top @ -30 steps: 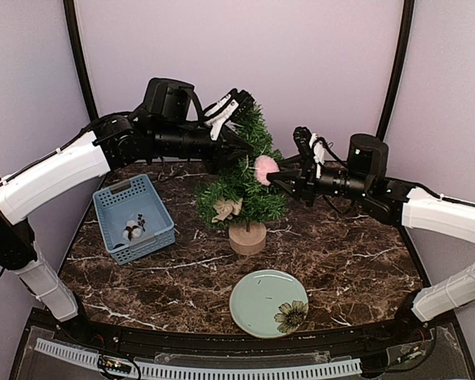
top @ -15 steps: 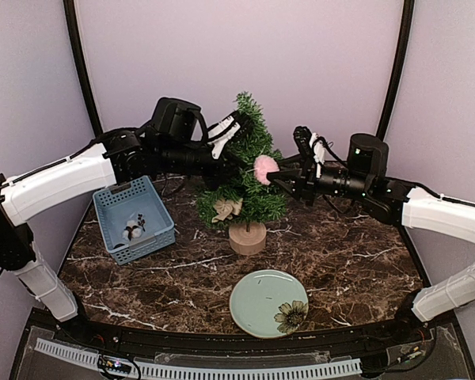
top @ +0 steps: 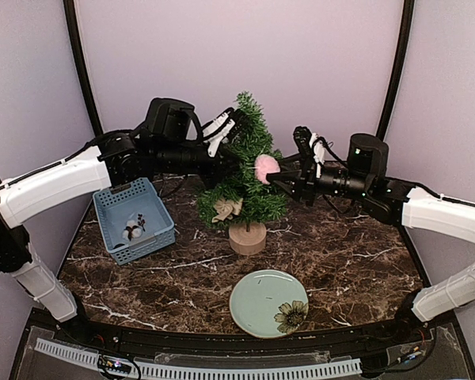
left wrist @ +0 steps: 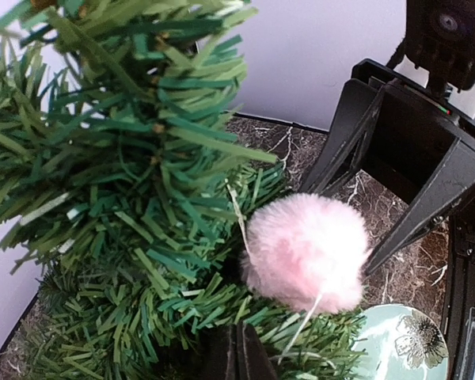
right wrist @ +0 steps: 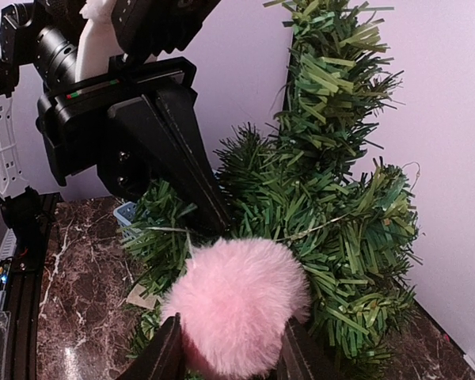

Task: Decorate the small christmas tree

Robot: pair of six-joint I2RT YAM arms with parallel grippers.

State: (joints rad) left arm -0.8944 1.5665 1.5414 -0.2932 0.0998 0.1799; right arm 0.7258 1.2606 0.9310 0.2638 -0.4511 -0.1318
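On the far middle of the dark marble table [top: 356, 253]: the small christmas tree [top: 239, 186], upright on its round light-wood stump [top: 247, 237], pointed top against the lilac back wall. Stump out of sight in both wrist views, only needles there.

Low on the tree's near-left branches, a beige bow-like ornament [top: 227, 209], too small to make out further.

Against the tree's right side, a pink pompom [top: 265, 169], held by the right gripper [top: 275, 176] reaching in from the right. From the right wrist, clamped on the pompom's lower half from both sides, fluff bulging over both fingers [right wrist: 168, 352]; fingertips in view just above the bottom edge. From the left wrist, a thin thread [left wrist: 237, 212] rising from the pompom into the needles, its upper end lost among them.

From the left, pushed into the upper left branches, the left gripper [left wrist: 237, 352]: tips buried in green from above, jaws pressed together at the bottom edge of its own view. Impossible to tell whether a twig sits pinched between them.

Near the middle of the table, a pale green plate [top: 257, 305] with a flower print, only a corner of it caught by the left wrist camera. Left of the tree, a blue basket [top: 115, 206] holding a small white-and-dark thing [top: 133, 229], too small to name.
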